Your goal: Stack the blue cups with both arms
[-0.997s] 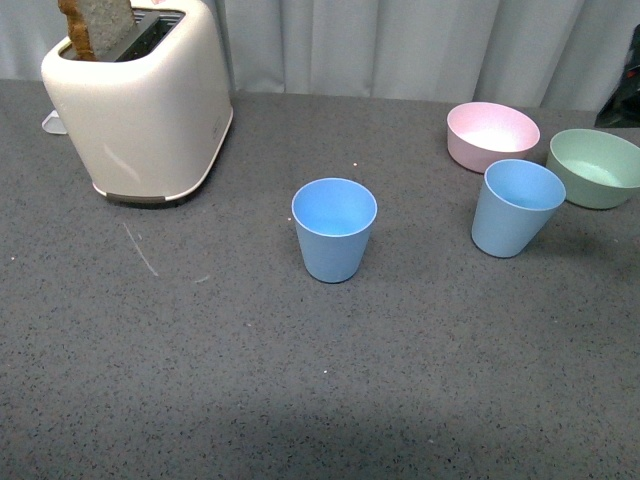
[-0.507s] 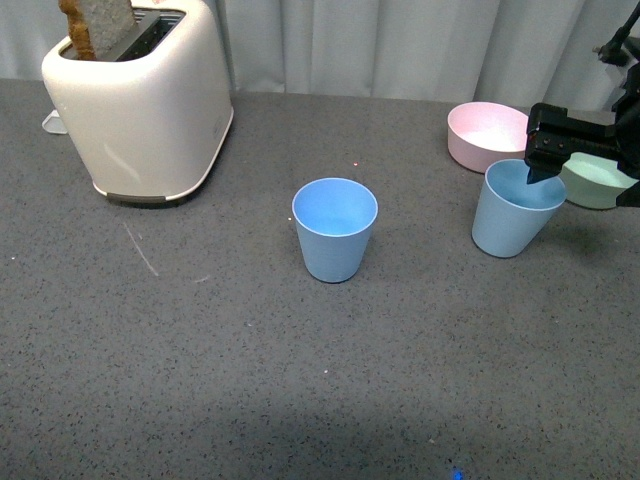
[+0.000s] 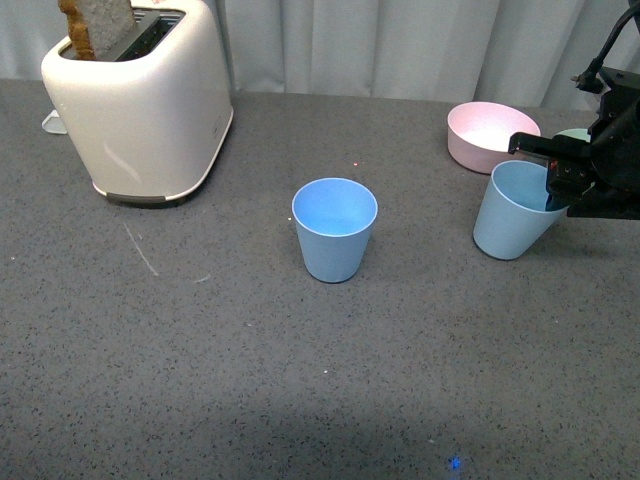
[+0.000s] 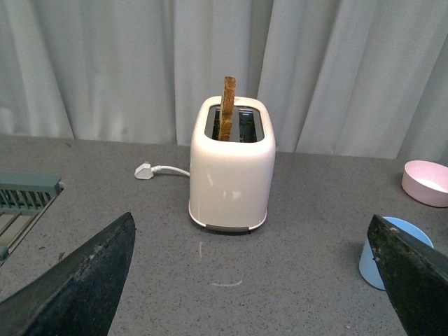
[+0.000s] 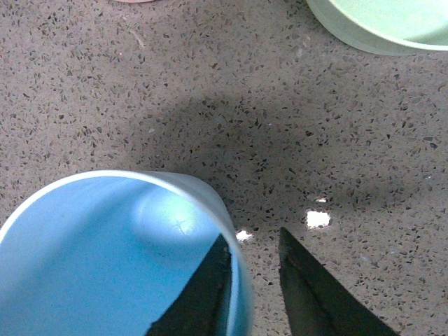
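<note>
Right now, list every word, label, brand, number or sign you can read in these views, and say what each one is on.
No readable text shows in any view.
Toaster: no legible brand or label.
Right blue cup: a tiny cross-like mark on its inner bottom, not a readable character.
Middle blue cup, pink bowl, green bowl: plain.

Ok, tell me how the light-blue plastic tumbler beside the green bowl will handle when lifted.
Likely light: the light-blue plastic tumbler is thin-walled and empty. With the right pincer straddling one wall, a lift may tilt it. Its narrower base suggests a nudge could tip it.
</note>
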{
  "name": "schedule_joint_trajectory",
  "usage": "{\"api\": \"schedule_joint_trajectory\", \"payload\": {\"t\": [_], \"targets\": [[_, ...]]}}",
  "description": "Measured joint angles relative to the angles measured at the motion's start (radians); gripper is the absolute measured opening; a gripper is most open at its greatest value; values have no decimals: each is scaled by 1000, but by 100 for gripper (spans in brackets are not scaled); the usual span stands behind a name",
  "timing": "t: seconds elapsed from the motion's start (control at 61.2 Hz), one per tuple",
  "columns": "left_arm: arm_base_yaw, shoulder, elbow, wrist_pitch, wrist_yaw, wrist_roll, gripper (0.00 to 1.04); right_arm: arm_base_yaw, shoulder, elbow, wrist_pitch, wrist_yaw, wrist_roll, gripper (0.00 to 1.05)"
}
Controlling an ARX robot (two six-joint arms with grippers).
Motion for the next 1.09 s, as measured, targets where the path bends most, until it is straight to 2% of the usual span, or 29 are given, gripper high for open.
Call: {"api": "schedule_joint_trajectory", "payload": {"t": [0.016,0.065,0.147,0.294,0.458,0.539,0.67,0.833,1.095], "targets": [[0,0,0,0,0,0,98,2,0,0,0,0,3,16],[0,0,0,0,0,0,98,3,0,1,0,5,6,9],[0,0,0,0,0,0,98,7,0,2,1,7,9,0],[0,0,0,0,0,0,98,14,-10,2,4,-10,11,1],[0,0,0,0,0,0,98,44,-66,2,-14,-108,13,1],[0,0,0,0,1,0,98,98,-131,37,-45,-190,13,1],[0,0,0,0,0,0,98,185,-173,110,-74,-248,13,1],[0,0,0,0,0,0,98,269,-167,132,-99,-260,10,1],[0,0,0,0,0,0,98,309,-155,132,-106,-237,-4,1]]}}
